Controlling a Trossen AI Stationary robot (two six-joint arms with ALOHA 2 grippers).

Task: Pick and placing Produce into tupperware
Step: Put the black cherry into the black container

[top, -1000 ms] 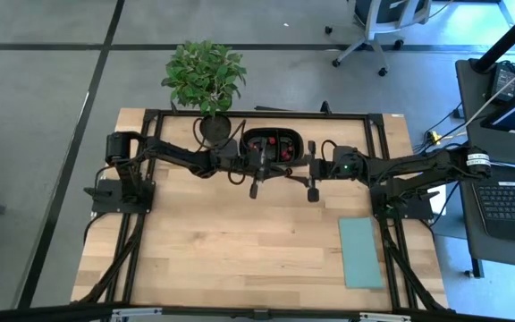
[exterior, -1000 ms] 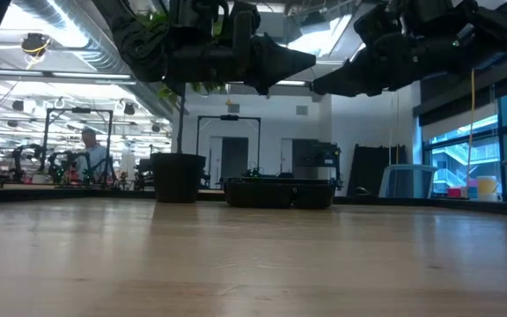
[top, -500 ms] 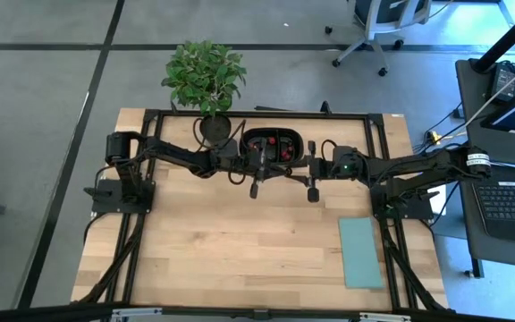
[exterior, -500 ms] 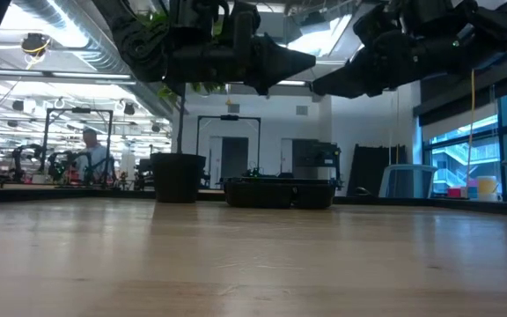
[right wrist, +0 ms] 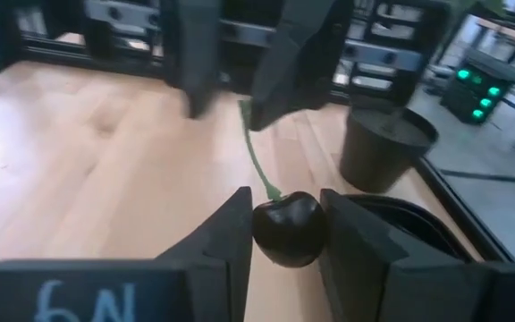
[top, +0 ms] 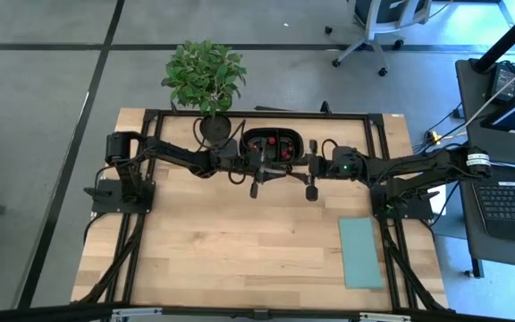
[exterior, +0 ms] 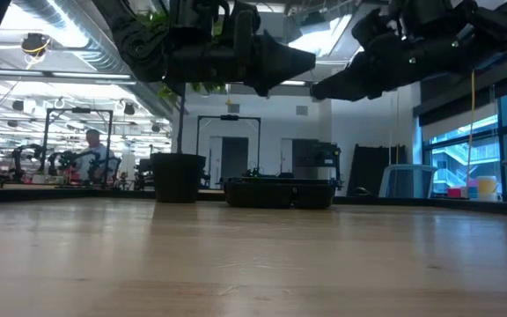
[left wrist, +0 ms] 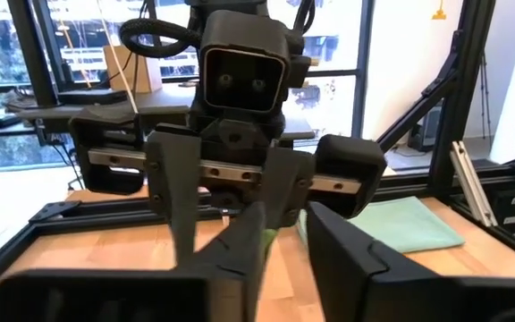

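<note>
Right wrist view, glossy round dk cherry [right wrist: 288, 230], thin stem

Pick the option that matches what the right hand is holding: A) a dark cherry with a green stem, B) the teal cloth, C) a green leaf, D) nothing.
A: in the right wrist view, the right hand has a dark cherry pinched between its two fingers, its green stem pointing up toward the left hand facing it.
</note>
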